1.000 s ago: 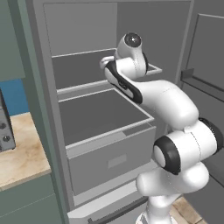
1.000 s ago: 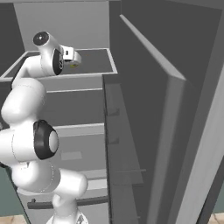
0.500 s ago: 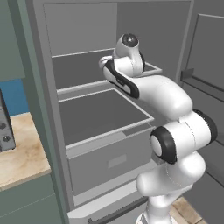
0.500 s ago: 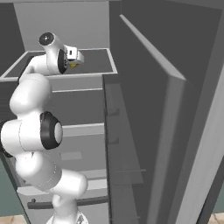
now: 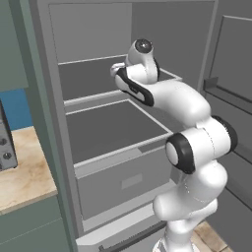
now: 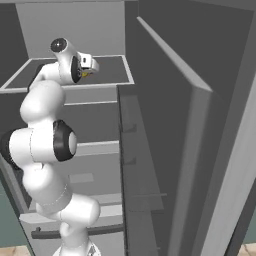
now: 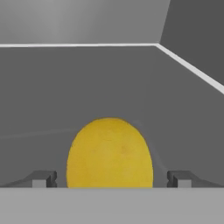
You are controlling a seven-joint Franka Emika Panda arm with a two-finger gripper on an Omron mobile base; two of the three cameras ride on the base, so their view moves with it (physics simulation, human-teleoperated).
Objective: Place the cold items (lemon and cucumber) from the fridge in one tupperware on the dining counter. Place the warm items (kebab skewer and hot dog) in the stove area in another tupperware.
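A yellow lemon [image 7: 109,153] lies on the grey upper fridge shelf [image 7: 87,87], close in front of the hand. My gripper [image 7: 111,180] is open, with one dark fingertip [image 7: 41,179] on each side of the lemon and a gap between each and the fruit. In the right base view the gripper [image 6: 90,65] hangs over the upper shelf [image 6: 107,70], and a sliver of the lemon [image 6: 86,74] shows under it. In the left base view the arm [image 5: 147,88] reaches into that shelf. The cucumber, kebab skewer, hot dog and tupperware are out of view.
Below the upper shelf is a deep lower shelf [image 5: 113,128] with a drawer front [image 5: 123,182]. The open fridge door [image 6: 200,150] stands on the right. A wooden counter [image 5: 24,172] with a grey appliance [image 5: 5,142] lies left of the fridge.
The arm has pushed deeper over the upper shelf, carrying the hand toward the lemon. The jaws have stayed open.
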